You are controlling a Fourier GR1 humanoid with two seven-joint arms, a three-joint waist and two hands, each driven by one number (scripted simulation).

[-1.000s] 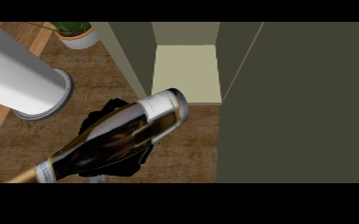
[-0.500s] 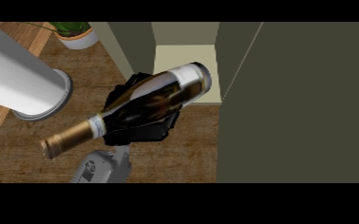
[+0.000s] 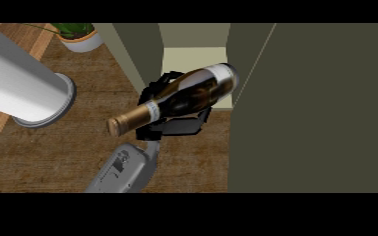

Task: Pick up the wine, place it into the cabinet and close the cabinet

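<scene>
Gripping the wine bottle with fingers curled round its body, the left hand holds it tilted, base toward two o'clock at the open cabinet.

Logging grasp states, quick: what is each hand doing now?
Right hand: not in view.
Left hand: fingers curled round the wine bottle, holding it at the cabinet opening.

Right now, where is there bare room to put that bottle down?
The pale cabinet floor just past the bottle looks bare. So does the wooden counter below the white cylinder. It is crowded at the opening, where the robot hand and bottle sit between the cabinet wall and door.
</scene>
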